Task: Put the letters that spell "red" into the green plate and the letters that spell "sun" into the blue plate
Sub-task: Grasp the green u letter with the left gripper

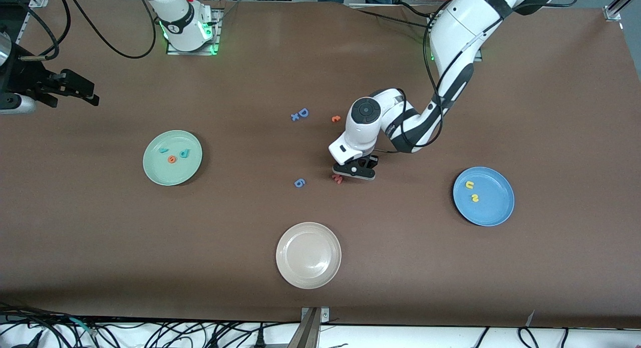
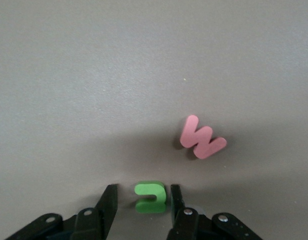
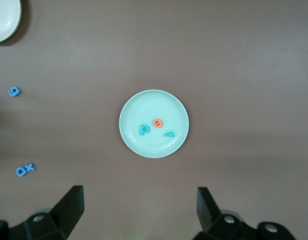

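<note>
The green plate [image 1: 170, 175] lies toward the right arm's end and holds a teal "r" [image 1: 164, 149], an orange "e" [image 1: 172, 159] and a teal "d" [image 1: 185, 153]. The blue plate [image 1: 493, 208], toward the left arm's end, holds a yellow "u" [image 1: 469, 185] and a yellow "s" [image 1: 474, 198]. My left gripper [image 1: 355, 171] is down at mid-table. In the left wrist view the green "n" [image 2: 151, 196] lies between its fingers; neither finger touches it yet, and a gap remains at each. My right gripper [image 1: 92, 95] waits open, high above the table's right-arm end.
A pink "w" [image 2: 201, 137] lies close beside the green letter. A beige plate [image 1: 308, 255] sits nearest the front camera. Blue "D" and "x" [image 1: 300, 114], a small orange letter [image 1: 336, 118] and a blue letter [image 1: 299, 183] lie around mid-table.
</note>
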Controlling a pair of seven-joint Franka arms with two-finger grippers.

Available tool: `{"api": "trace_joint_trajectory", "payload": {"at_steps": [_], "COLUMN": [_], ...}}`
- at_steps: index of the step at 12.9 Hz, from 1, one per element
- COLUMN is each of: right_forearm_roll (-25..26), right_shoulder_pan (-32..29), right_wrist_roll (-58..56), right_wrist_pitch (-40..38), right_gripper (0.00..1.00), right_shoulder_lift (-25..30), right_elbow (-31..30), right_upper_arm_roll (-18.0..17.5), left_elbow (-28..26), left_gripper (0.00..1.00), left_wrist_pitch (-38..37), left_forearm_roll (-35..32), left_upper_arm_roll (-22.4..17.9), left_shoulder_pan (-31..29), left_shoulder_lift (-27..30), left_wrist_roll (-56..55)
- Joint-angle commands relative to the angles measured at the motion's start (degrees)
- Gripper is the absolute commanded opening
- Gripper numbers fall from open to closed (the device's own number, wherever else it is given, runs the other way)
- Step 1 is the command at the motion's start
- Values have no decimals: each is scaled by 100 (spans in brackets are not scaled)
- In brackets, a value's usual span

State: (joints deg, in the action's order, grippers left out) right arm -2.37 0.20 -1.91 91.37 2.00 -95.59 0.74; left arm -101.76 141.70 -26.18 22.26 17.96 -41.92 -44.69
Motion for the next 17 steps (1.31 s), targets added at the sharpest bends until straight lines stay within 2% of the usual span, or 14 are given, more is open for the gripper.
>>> {"api": "trace_joint_trajectory", "payload": {"at_steps": [1,4,10,12,14,15,17], "right_forearm_roll": [184,176,211,211,211,211,211], "right_shoulder_pan": [-230,-267,-258,-249,-249,-232,-214], "right_wrist_roll": [50,59,32,41,41,41,59], "right_wrist_pitch": [230,487,382,372,363,398,460], "right_gripper": [100,100,100,100,100,100,100], "right_shoulder_lift": [-15,-68,-60,-69,-60,-69,-95], "right_elbow": [-21,-30,-39,-21,-21,-21,-21], "right_upper_arm_roll": [-83,-65,-65,-74,-83,-83,-91], "left_elbow": [148,156,156,646,1296,1560,1694], "left_gripper": [37,33,16,16,16,16,16], "left_wrist_pitch": [-116,-116,-220,-1243,-2194,-2625,-3102], "left_forearm_roll": [-106,-97,-71,68,901,1044,1115], "left_upper_arm_roll": [-46,-46,-55,24,-28,-28,42], "left_shoulder_pan": [93,84,-21,-249,-337,-538,-1056], "left_shoulder_lift": [-45,-45,-1,26,34,34,96], "left_wrist_roll": [22,30,56,318,1352,1766,2427]}}
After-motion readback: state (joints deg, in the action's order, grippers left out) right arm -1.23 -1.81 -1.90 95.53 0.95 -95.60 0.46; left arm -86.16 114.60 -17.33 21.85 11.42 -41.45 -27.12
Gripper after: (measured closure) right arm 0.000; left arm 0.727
